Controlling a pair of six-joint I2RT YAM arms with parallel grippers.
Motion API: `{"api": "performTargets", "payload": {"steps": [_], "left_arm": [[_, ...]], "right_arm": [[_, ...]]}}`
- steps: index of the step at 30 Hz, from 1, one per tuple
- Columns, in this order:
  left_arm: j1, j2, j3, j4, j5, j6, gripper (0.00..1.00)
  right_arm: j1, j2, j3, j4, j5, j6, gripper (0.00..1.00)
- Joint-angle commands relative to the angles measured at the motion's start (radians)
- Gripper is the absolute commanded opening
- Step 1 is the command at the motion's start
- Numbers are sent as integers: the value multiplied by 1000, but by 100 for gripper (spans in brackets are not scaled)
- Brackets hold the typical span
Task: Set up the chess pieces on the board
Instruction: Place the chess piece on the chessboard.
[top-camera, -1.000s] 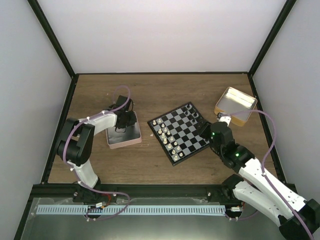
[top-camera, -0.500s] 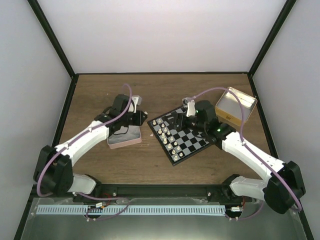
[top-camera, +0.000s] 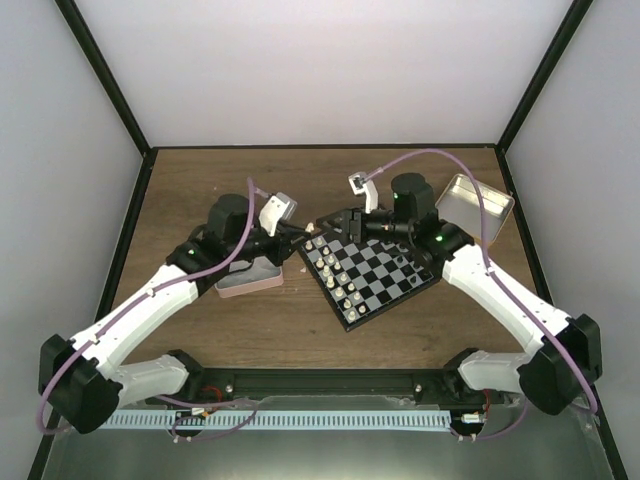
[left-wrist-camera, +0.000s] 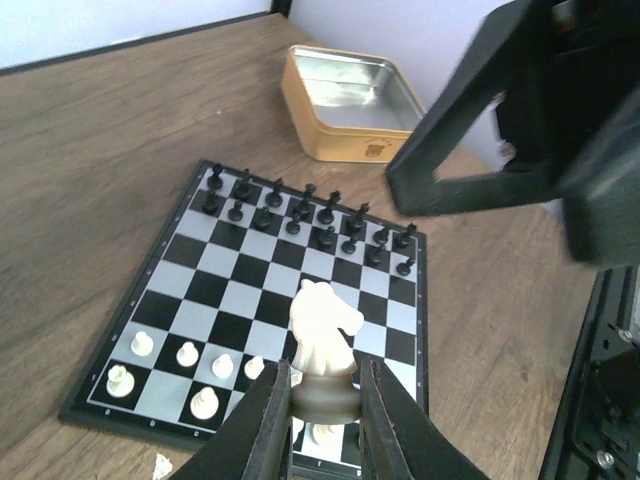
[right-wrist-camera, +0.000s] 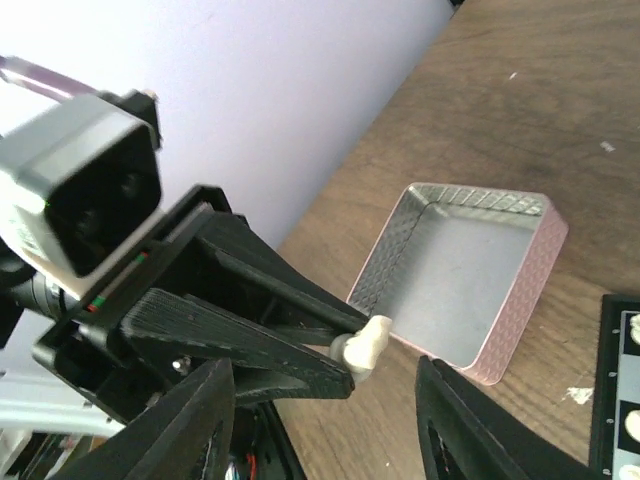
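You've brought both arms together: your left end effector (top-camera: 303, 233) left the pink tin (top-camera: 245, 288) carrying a white knight (left-wrist-camera: 325, 325), and your right end effector (top-camera: 330, 224) crossed the board (top-camera: 385, 275) to meet it.

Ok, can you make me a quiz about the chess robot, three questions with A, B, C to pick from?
1. In the top view, where is the pink tin?
A) left of the board
B) on the board
C) inside the yellow tin

2. What colour is the knight in the left gripper?
A) black
B) cream-white
C) red

3. How are the right gripper jaws?
A) shut on a pawn
B) shut on nothing
C) open

Answers:
1 A, it sits beside the board's left corner.
2 B, the left wrist view shows a pale horse head.
3 C, they stand wide apart.
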Motion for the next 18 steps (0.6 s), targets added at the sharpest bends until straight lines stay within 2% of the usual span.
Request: {"api": "performTargets", "payload": {"steps": [1,9,18], "left_arm": [[-7,-37,-14,16,69,99,14],[-7,-33,-11,2,81,119,14],[-7,-30,-13,2,88,129,14]], "right_arm": [[-7,24,36,0,-129,-1,50],[-6,105,62,-17,-158,38,50],[-6,133,47,53,-208,125,30]]}}
